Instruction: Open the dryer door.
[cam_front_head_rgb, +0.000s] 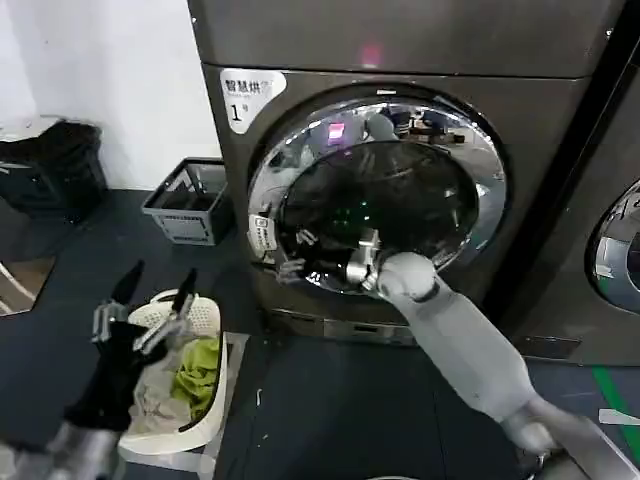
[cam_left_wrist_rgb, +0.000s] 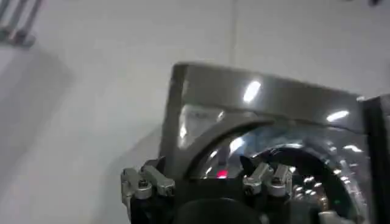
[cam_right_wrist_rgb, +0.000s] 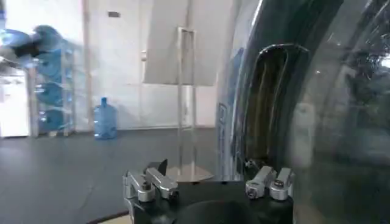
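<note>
Closest to the head camera, down at seven o'clock, the left gripper (cam_front_head_rgb: 145, 305) is moving with its black fingers spread apart, holding nothing, right above a white laundry basket (cam_front_head_rgb: 200, 420) with green and grey cloth in it. From its own wrist camera, the left gripper (cam_left_wrist_rgb: 207, 178) points up toward the dryer (cam_left_wrist_rgb: 268, 97), jaws wide.

Up at eleven o'clock on the dryer's front panel sits a white sticker (cam_front_head_rgb: 250, 97): Chinese characters reading "智慧烘", a large "1" beneath, and smaller print too fine to read. Another small white label (cam_front_head_rgb: 262, 233) sits at the nine o'clock edge of the chrome ring, its text unreadable. A pink light (cam_front_head_rgb: 371, 54) glows on the panel at twelve o'clock.

Now the action: the dryer door (cam_front_head_rgb: 378, 190) fills the centre of the machine, chrome ring around dark glass, and it appears swung slightly out on its left side. The right arm reaches up from five o'clock and the right gripper (cam_front_head_rgb: 352, 262) is at the door's lower rim, roughly eight o'clock on the ring, pressed close against the chrome. It is not clamped there. In the right wrist view, the right gripper (cam_right_wrist_rgb: 210, 181) has its fingers apart with the dryer door (cam_right_wrist_rgb: 317, 91) curving just beside them.

A grey crate (cam_front_head_rgb: 190, 200) rests on the floor at nine o'clock.
</note>
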